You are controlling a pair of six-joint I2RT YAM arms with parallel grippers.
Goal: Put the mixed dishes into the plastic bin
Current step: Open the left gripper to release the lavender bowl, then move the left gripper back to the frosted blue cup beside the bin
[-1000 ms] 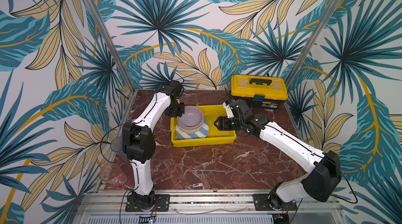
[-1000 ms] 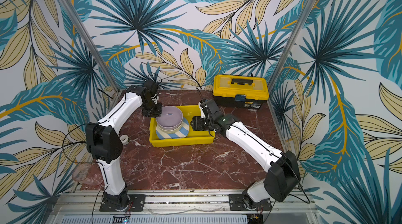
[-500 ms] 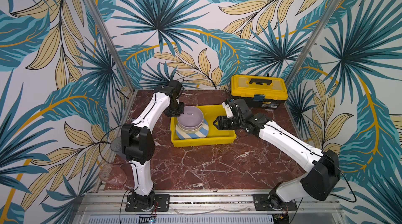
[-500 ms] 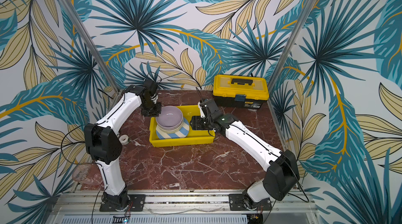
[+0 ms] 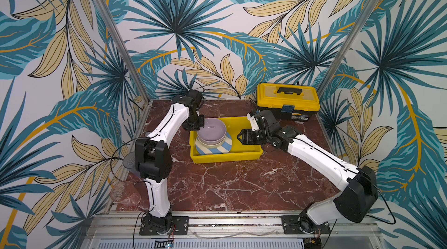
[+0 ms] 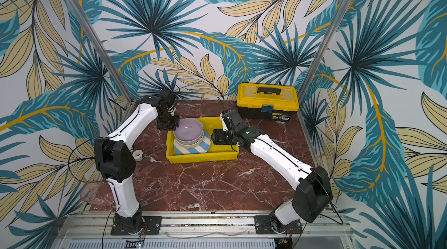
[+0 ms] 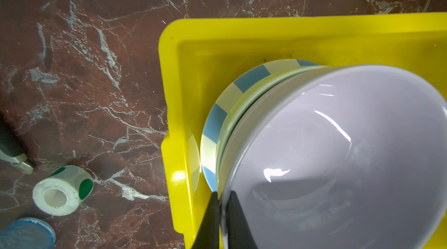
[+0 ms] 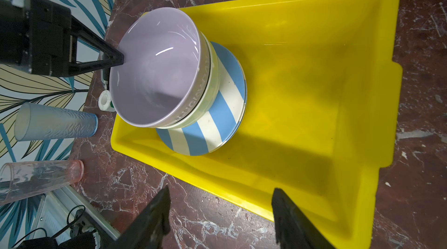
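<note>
Leaf-print wallpaper walls (image 5: pixel 217 6) fill upper frame; red-brown marble worktop (image 5: pixel 229 182) lower centre; aluminium posts (image 5: pixel 117 39) at corners; metal rail (image 5: pixel 232 221) along bottom edge.

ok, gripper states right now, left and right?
Left gripper: closed, fingers pinching the rim of the round glossy lilac bowl.
Right gripper: open, holding nothing, over the shallow yellow plastic bin.

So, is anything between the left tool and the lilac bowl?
Nothing visible does. The left tool is shut on the rim of the lilac bowl, with one finger inside the bowl and one outside.
</note>
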